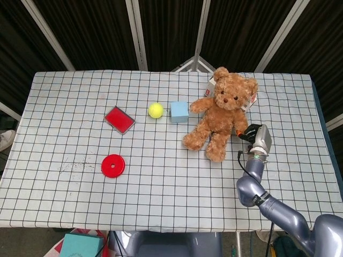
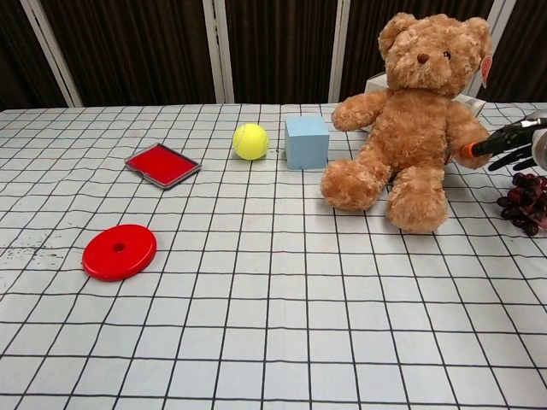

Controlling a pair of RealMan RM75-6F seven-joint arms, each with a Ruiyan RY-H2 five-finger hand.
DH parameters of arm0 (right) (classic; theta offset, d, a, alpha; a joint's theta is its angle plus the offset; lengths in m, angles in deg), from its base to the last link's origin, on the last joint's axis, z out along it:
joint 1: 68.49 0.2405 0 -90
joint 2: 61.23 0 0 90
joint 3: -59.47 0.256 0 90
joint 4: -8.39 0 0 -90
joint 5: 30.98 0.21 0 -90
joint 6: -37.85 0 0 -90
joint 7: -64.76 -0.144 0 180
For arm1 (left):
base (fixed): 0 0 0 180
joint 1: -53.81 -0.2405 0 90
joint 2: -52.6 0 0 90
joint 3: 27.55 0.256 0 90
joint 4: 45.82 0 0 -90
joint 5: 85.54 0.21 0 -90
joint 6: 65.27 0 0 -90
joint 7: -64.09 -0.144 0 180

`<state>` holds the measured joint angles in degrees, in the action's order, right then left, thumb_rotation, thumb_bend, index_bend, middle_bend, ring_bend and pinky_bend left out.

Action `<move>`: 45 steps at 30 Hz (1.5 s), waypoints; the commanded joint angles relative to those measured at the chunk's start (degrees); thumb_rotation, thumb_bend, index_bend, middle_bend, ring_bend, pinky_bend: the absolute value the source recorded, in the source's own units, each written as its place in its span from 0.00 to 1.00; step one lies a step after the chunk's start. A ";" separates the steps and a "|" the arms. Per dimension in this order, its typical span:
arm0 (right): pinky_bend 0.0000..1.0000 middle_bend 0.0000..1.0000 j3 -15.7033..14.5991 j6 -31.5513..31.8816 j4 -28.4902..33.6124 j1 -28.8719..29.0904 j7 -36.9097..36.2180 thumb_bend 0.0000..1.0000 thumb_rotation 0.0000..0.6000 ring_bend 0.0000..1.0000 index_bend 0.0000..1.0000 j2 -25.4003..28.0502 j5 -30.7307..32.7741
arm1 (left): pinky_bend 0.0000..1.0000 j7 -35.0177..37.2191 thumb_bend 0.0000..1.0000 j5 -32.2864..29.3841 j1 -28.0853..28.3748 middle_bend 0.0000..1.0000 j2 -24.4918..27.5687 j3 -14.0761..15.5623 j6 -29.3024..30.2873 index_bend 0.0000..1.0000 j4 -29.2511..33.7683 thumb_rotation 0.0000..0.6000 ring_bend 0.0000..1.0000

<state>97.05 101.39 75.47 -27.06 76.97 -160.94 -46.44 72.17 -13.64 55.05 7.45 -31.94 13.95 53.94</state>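
On the checked-cloth bench (image 1: 80, 118), the right hand (image 2: 513, 147) is gripping the arm of the seated teddy bear (image 2: 416, 120) just to its left, which looks soft, light, easiest gripped by a limb.

**A shiny blue-grey arm with a dark hand**

The right arm (image 1: 273, 206) is smooth and shiny, blue-grey like metal. It is made of round, fat parts joined like big beads. A dark ring goes around it, well below the hand. Just behind the hand sits a pale grey boxy wrist with a tiny green light. A thin black cable curves beside the wrist. The right hand (image 2: 513, 145) is black, with long thin fingers (image 2: 494, 143). One fingertip is bright orange.
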 commanded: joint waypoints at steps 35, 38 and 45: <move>0.00 0.09 -10.62 -11.15 29.59 -19.19 0.84 0.30 1.00 0.11 0.00 31.42 -3.56 | 0.14 0.45 0.19 1.07 -0.15 0.02 0.29 0.29 0.14 0.27 0.45 1.00 0.01; 0.00 0.11 -13.88 -8.62 34.98 -22.84 0.93 0.30 1.00 0.13 0.03 35.23 -11.04 | 0.14 0.67 0.19 1.26 -0.19 0.02 0.34 0.33 0.20 0.28 0.38 1.00 0.01; 0.00 0.11 -25.49 5.10 38.48 -32.83 -0.44 0.30 1.00 0.10 0.05 36.96 -43.78 | 0.14 0.73 0.19 2.03 -0.26 0.02 0.39 0.54 0.44 0.28 0.56 1.00 0.01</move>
<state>80.11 97.66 111.96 -52.68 77.51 -126.08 -70.62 72.92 -11.76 54.82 7.82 -31.46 14.32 54.42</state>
